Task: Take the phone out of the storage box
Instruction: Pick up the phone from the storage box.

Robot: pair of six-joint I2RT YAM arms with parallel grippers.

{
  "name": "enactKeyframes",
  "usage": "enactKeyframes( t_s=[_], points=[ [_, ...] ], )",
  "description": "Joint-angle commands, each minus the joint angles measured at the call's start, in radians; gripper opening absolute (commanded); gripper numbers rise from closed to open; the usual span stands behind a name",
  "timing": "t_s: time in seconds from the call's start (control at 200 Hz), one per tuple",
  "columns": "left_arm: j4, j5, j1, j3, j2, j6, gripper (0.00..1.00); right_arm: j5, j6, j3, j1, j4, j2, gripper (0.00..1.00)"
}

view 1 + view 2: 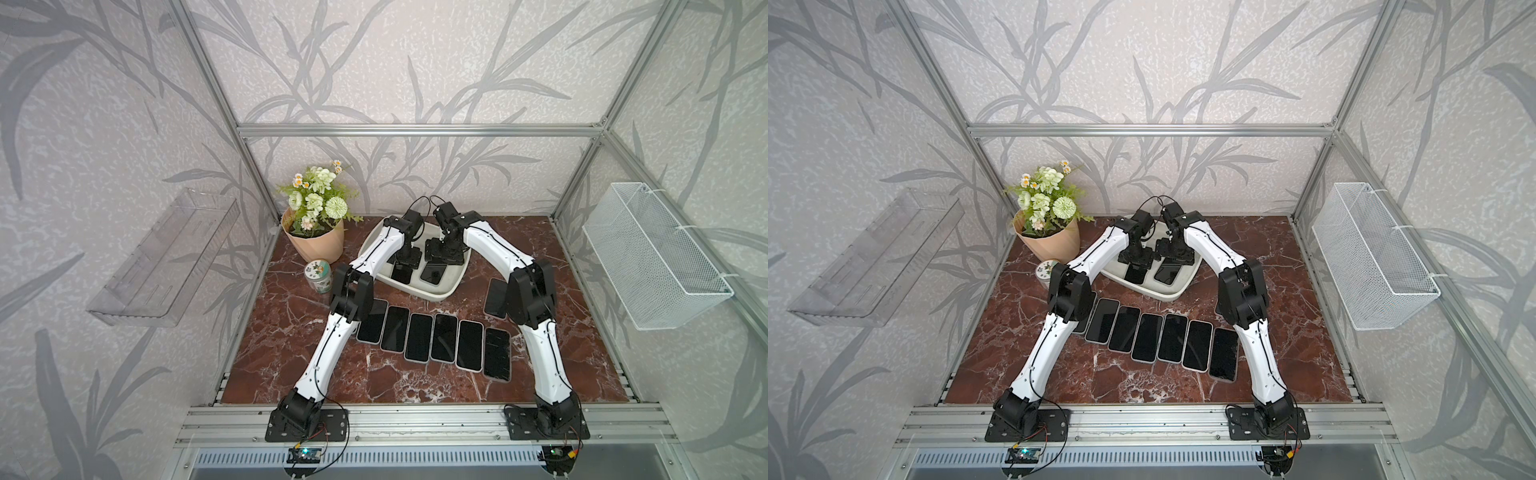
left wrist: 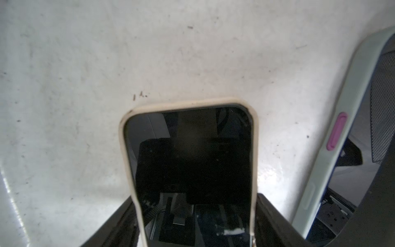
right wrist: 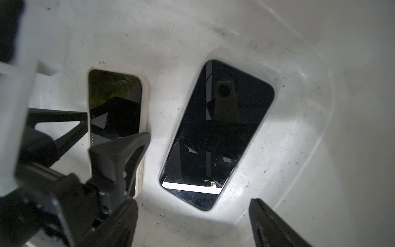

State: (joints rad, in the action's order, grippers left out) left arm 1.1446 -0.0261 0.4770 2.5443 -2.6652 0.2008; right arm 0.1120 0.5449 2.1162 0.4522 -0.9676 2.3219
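Note:
The off-white storage box [image 1: 444, 293] [image 1: 1167, 296] stands at the back middle of the marble table, and both arms reach down into it. Two phones lie flat inside, screens up. The cream-cased phone [image 1: 401, 274] [image 2: 192, 160] [image 3: 116, 102] is between the fingers of my left gripper [image 2: 195, 213] [image 1: 405, 264], which press against its two long edges. Beside it lies a phone in a pale blue-green case [image 1: 432, 273] [image 3: 215, 132]. Just short of that phone's near end my right gripper [image 3: 194, 216] [image 1: 444, 257] hovers open, with only the box floor between its fingers.
A row of several phones [image 1: 432, 343] lies on the table in front of the box, and one more [image 1: 495, 297] sits partly behind the right arm. A flower pot [image 1: 316, 241] and a small jar [image 1: 318, 275] stand left of the box. A clear tray [image 1: 166, 257] and a wire basket [image 1: 652, 257] hang on the side walls.

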Motion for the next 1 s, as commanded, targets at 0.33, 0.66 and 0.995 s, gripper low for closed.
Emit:
enactKeyframes(
  t_s=[0.33, 0.66, 0.995],
  points=[
    [0.028, -0.004, -0.016, -0.022, 0.072, -0.005, 0.63, -0.03, 0.001, 0.11, 0.0, -0.073, 0.036, 0.91],
    [0.026, 0.017, -0.025, -0.024, 0.254, -0.011, 0.62, -0.089, 0.058, 0.459, -0.001, -0.289, 0.243, 0.94],
    [0.142, 0.02, -0.025, -0.037, 0.396, -0.016, 0.62, -0.092, 0.103, 0.482, 0.01, -0.319, 0.312, 0.99]
  ],
)
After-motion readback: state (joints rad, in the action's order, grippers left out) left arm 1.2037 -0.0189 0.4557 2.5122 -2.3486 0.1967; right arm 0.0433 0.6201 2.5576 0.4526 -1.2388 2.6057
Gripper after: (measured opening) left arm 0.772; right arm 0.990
